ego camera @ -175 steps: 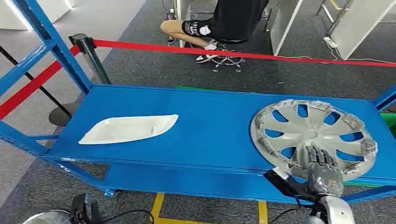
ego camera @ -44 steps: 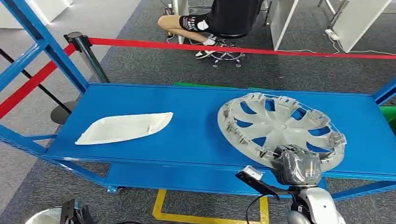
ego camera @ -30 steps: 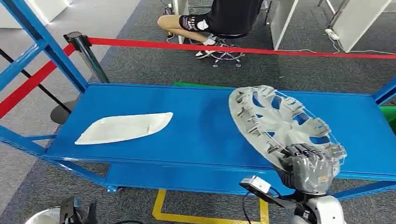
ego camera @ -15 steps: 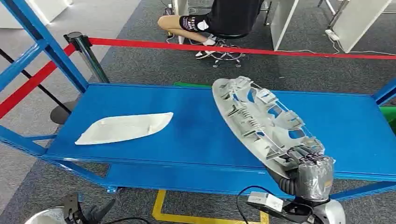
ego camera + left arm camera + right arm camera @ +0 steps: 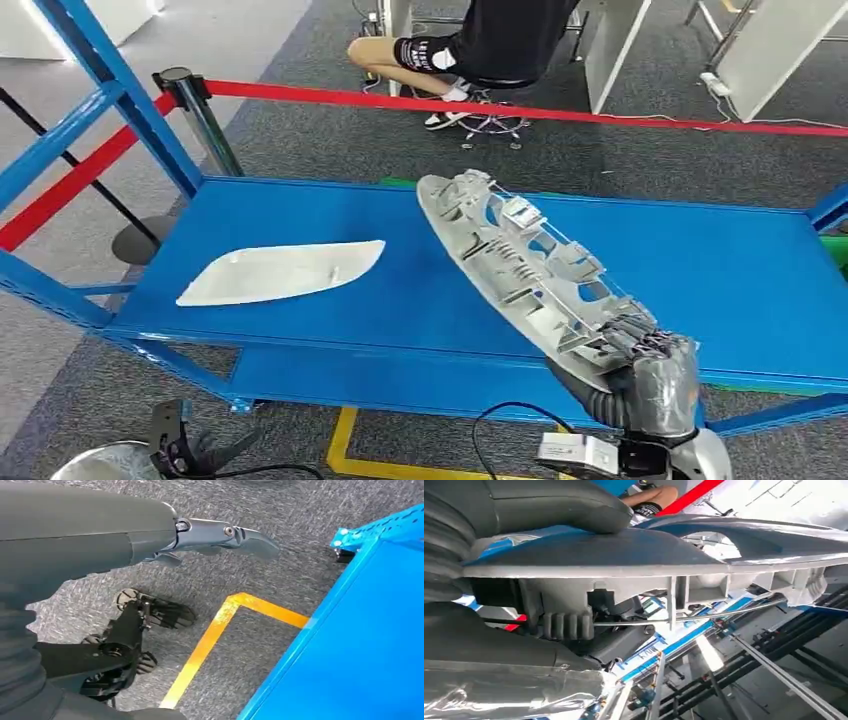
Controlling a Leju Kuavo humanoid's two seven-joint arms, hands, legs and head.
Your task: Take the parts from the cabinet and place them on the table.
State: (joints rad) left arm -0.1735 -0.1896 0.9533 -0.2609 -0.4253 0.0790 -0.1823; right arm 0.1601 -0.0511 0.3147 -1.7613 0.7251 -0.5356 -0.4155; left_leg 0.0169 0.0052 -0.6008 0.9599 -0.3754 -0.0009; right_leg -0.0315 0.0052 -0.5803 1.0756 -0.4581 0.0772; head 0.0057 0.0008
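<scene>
- Grey plastic wheel cover (image 5: 520, 268) stands tilted on edge above the blue shelf (image 5: 300, 220), its near rim gripped by the right hand (image 5: 650, 375), likely so it clears the shelf when carried off.
- White panel (image 5: 280, 272) lies flat on the shelf, left of the cover, untouched.
- Left hand (image 5: 220, 532) hangs beside the shelf, fingers apart, holding nothing.

Belt: we see a red barrier belt (image 5: 520, 110) stretched across the floor, well beyond the right hand (image 5: 655, 375) and running off to its left.
Post: a dark post (image 5: 200, 120) carries the belt, far to the hand's left and ahead of it; its round base (image 5: 140, 238) sits on the carpet.
Person: we make out someone seated (image 5: 480, 45) on a swivel chair (image 5: 490, 125) past the belt, well ahead of the hand.
Floor: grey carpet (image 5: 330, 140) all around.
Marking: a yellow floor line (image 5: 340, 440) lies low, left of the hand.
Panels: white panels (image 5: 770, 50) stand far ahead, to the hand's right.
</scene>
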